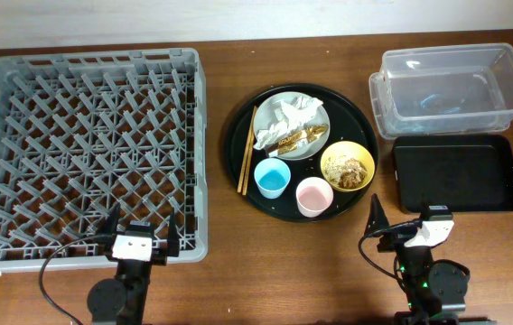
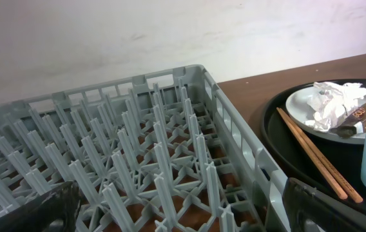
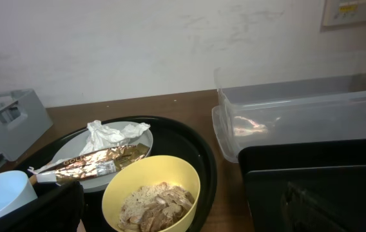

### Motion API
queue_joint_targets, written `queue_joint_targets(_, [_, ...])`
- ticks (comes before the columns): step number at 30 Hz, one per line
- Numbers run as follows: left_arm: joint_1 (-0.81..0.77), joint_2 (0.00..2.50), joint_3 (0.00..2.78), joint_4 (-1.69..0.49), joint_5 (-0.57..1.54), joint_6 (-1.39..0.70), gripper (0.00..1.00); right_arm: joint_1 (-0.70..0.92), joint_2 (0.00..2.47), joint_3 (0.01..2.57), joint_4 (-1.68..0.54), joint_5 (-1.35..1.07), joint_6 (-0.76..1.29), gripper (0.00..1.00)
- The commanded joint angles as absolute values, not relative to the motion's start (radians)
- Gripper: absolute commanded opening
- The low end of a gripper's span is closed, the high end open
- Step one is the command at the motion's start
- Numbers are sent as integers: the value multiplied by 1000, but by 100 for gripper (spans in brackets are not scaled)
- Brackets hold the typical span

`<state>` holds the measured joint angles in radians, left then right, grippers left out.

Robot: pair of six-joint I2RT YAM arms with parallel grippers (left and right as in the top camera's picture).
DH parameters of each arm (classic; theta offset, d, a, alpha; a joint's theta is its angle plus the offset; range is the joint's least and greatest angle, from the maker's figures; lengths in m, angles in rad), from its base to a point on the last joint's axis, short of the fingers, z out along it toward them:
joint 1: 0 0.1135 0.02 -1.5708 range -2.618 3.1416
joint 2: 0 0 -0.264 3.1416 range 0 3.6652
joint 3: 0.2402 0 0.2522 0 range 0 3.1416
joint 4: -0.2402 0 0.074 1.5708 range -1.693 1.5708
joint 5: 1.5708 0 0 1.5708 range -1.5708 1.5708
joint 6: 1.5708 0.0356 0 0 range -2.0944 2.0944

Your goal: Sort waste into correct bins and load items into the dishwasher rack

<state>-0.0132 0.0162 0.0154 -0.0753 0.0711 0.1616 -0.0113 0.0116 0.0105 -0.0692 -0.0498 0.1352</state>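
The dishwasher rack (image 1: 85, 144) is placed on the left part of the table, and no item is loaded in it yet. The left gripper (image 1: 146, 230) is held at the near wall of the rack, with its fingers spread apart and nothing between them.

To the right of the rack, the round black tray (image 1: 238, 171) is found with all the task's things on it. The chopsticks (image 1: 247, 153) are laid at its left edge, with the long axis directed away from the robot and a little tilted. The white plate (image 1: 325, 134) is at the far side of the tray and carries the crumpled napkin (image 1: 291, 110) and the golden wrapper (image 1: 294, 138). Nearer to the robot the blue cup (image 1: 272, 177), the pink cup (image 1: 313, 196) and the yellow bowl (image 1: 325, 166) with beige leftovers (image 1: 351, 171) are seen.

The right gripper (image 1: 410, 221) is also opened and empty. From it the napkin lies forward and to the left. The clear tub (image 1: 401, 63) and the black rectangular tray (image 1: 460, 171) lie just ahead of it, touching or almost touching each other.

The right arm is judged nearer to both the waste and the bins, so the waste is probably better taken by it. The cups stand close together, so little room is left for the fingers there. The wooden table is flat, and free space is given around the tray.
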Motion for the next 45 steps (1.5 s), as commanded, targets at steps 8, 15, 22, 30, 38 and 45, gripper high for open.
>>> queue_joint_targets(8, [-7, 7, 9, -77, 60, 174, 99, -12, 7, 6, -74, -55, 138, 98])
queue_joint_targets(15, [-7, 7, 9, -76, 64, 174, 99, -12, 7, 6, 12, -150, 138, 98])
queue_joint_targets(22, [-8, 7, 30, -43, 185, 173, 99, -13, 8, 49, 72, -173, 138, 98])
queue_joint_targets(30, [-8, 282, 410, -242, 192, 170, 99, -13, 315, 421, -34, -258, 108, 98])
queue_joint_targets(38, [-8, 882, 996, -627, 221, 171, 99, -12, 949, 1081, -462, -390, 108, 98])
queue_joint_targets(45, [-8, 1487, 1502, -1009, 221, 171, 99, 94, 1522, 1654, -864, -407, 85, 98])
